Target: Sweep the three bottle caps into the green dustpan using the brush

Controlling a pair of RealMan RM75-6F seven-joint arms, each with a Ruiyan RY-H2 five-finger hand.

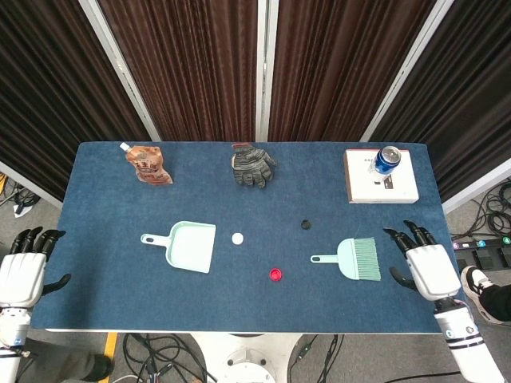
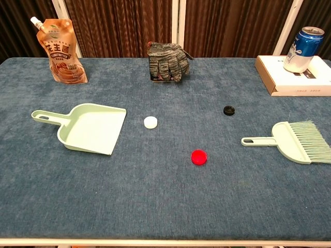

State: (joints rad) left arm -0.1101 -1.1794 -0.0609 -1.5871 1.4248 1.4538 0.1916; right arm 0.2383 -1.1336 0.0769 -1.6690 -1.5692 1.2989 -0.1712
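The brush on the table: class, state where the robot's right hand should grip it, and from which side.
Grip the brush by its thin handle, which points toward the table's middle. The right hand is beside the bristle end, so it likely must come from above.

Chest view: the frame's right edge is clipping the bristle tips of the brush (image 2: 301, 141) and the far end of the white box (image 2: 295, 76); neither of my hands is showing here. Head view: my left hand (image 1: 21, 271) is lying partly past the left edge, and the can's (image 1: 386, 159) lettering is reading too small to tell.
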